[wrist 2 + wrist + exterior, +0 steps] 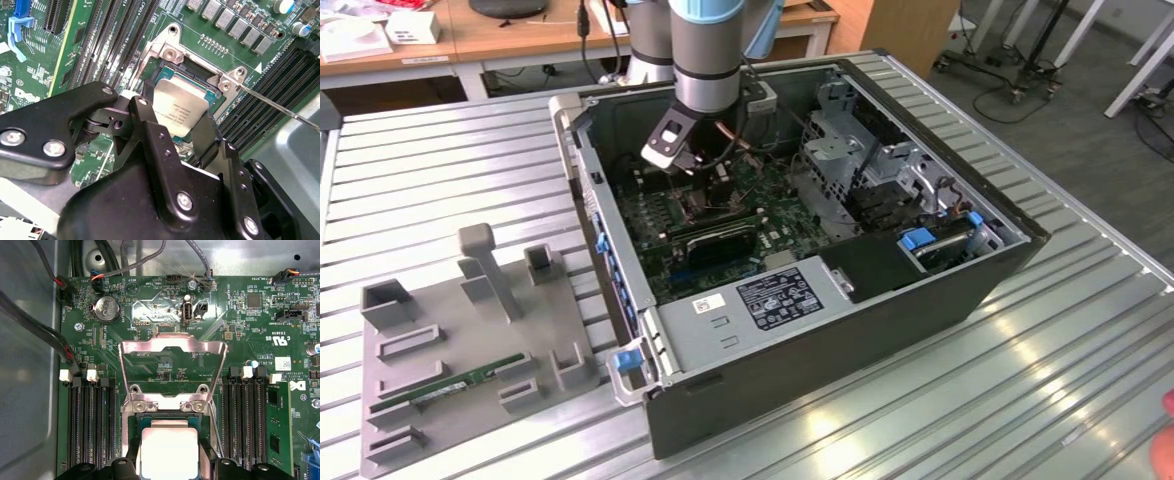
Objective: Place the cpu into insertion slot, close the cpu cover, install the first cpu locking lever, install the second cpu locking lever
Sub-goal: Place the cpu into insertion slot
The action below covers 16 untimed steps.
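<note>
Black metal of the claw (172,114), narrowed onto the cpu (182,102): one finger (147,125) against each of two opposite edges with no gap to be seen, so judged to be gripping rather than merely flanking. Silver-topped chip held right at the insertion slot (199,81), overlapping its dark frame in both wrist views. Fully seated or a touch above it: cannot tell. Step one, then, at its very end but not yet let go.

Just beyond the chip, the cpu cover (145,346), tipped back on its hinge with bare board showing through its open centre, and nothing closed over the socket. Beside the slot, a thin steel rod (280,107) standing free over the memory slots (280,80), probably one locking lever, unlatched. Other lever not made out with any certainty. Not yet done: cover down, both levers latched.

Further out, in the exterior view, the arm (707,60) reaching down from twelve o'clock into the open computer case (961,290), with the claw toward eleven o'clock of the motherboard (720,215). Off at eight o'clock, a grey fixture tray (454,335) on the ribbed table (1067,400), with a green memory stick (454,380) lying in it.
</note>
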Motion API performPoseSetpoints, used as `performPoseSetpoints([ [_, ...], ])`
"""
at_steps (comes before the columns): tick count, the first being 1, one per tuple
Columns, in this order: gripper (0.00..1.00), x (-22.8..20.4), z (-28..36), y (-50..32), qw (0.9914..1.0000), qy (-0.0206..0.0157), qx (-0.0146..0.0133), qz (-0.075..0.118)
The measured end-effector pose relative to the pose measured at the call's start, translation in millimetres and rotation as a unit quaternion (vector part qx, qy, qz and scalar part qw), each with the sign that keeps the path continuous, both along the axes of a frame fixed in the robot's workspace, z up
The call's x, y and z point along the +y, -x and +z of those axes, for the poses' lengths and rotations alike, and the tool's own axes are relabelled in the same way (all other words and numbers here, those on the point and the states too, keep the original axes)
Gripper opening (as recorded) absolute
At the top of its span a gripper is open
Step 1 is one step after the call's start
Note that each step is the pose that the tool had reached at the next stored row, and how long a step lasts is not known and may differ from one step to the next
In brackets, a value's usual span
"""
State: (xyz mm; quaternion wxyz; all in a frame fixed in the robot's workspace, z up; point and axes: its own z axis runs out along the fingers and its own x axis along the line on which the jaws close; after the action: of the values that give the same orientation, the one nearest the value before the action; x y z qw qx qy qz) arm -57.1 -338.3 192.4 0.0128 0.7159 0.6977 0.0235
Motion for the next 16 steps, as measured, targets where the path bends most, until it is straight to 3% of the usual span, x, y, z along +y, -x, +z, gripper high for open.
performPoseSetpoints([
  [6,0.54,0.1,-1.6,-0.1,1.0,-0.0025,-0.0001,0.0],
  [16,0.54,0.1,-1.7,0.2,1.0,-0.0027,-0.0001,0.0],
])
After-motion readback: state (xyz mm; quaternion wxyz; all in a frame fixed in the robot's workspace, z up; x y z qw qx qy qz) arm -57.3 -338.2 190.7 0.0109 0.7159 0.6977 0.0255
